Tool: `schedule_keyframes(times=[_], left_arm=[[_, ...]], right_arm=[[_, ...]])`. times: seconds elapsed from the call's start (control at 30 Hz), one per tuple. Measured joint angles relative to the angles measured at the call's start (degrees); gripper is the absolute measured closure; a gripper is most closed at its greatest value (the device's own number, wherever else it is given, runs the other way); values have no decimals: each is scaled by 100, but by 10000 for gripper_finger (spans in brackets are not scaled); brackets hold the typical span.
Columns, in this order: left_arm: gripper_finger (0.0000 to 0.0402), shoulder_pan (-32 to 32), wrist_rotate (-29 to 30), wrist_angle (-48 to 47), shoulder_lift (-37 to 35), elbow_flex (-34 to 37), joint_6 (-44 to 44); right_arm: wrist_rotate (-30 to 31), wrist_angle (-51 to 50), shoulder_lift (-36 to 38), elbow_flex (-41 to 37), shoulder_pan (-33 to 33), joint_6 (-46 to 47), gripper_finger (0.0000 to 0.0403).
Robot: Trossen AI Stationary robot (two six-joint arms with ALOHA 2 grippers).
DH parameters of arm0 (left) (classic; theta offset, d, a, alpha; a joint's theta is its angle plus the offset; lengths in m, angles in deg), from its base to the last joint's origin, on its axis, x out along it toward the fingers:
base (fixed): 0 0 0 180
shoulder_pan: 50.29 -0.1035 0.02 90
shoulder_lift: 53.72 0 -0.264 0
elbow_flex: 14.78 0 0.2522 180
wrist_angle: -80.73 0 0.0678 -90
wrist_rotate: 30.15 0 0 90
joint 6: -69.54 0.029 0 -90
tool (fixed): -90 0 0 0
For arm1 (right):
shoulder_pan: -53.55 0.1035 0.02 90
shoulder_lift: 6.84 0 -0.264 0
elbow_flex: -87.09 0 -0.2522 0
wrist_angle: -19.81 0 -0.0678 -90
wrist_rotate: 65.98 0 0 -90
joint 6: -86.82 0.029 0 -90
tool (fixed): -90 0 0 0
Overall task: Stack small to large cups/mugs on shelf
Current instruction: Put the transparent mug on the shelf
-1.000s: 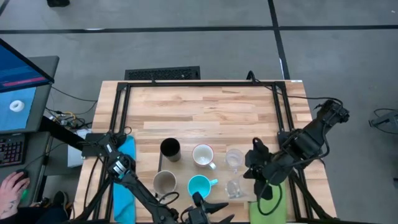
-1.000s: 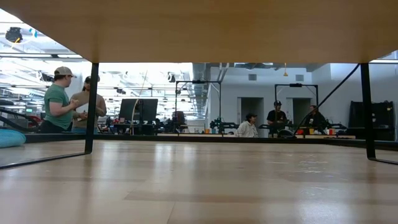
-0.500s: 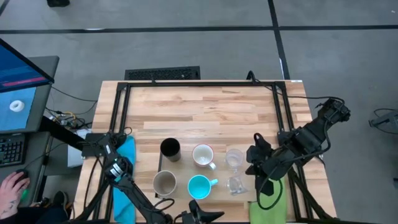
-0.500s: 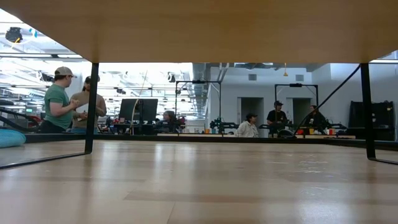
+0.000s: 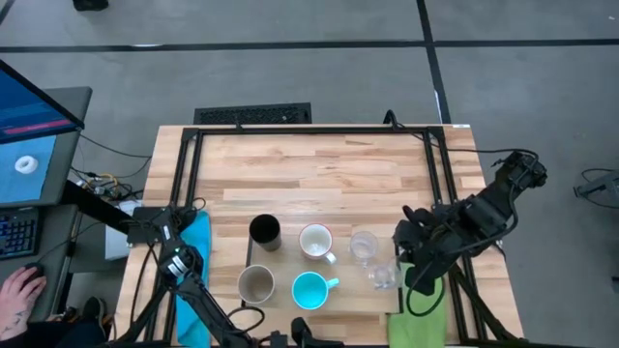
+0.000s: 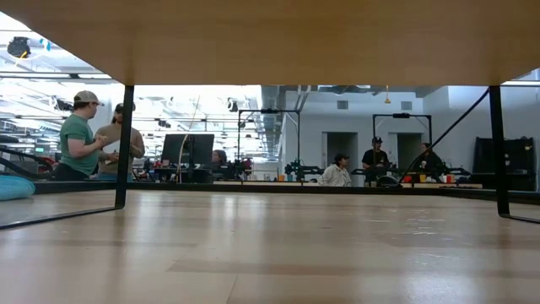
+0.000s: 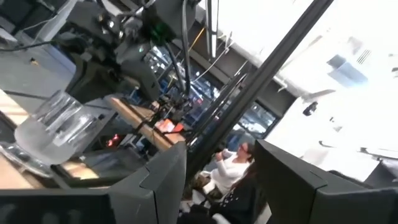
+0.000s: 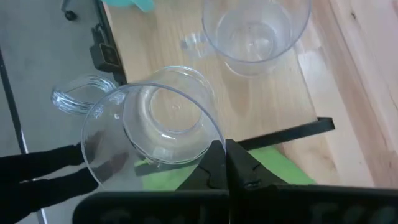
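Note:
On the light-wood shelf point(image 5: 319, 174) framed by thin black rails stand a black tumbler point(image 5: 265, 232), a white mug point(image 5: 316, 242), a beige mug point(image 5: 256, 284), a blue mug point(image 5: 310, 289) and one clear glass point(image 5: 364, 246), all upright on their bases. My right gripper point(image 5: 399, 263) is shut on the second clear glass point(image 5: 383, 276), just right of the standing glass point(image 8: 255, 28). My left gripper point(image 7: 233, 180) is open at the near edge; in the high view only its arm and wrist show. It looks toward the held glass point(image 7: 59, 127). The low view shows none of these. My right gripper pinches the clear glass by its rim point(image 8: 208, 146), the wall between the two fingers point(image 8: 239, 168), one inside and one outside. The fingers come from the table's right side. The glass is lifted clear of the board and tilted, its mouth turned toward the gripper.
A green cloth point(image 5: 416, 319) lies at the near right corner and a blue cloth point(image 5: 193, 280) on the left side. The far half of the board point(image 5: 319, 159) is bare wood. A person's hand point(image 5: 19, 290) rests at a keyboard left of the table.
My right gripper has drawn toward the table's right and slightly far, carrying the lifted clear glass and tipping it. The glass now hangs beside the standing glass. My left arm has pulled back toward the near edge, almost out of the high view.

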Motion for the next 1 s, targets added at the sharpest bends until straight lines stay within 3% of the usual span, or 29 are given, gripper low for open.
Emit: schedule_keyframes(times=[0.57, 1.0], left_arm=[[221, 310, -303, 2448, -4, -2, 2100], [221, 514, -302, 3076, -2, -2, 2695]], right_arm=[[-195, 137, -418, 2, 379, 1347, 403], [-192, 87, -1150, 275, -45, 1298, 403]])
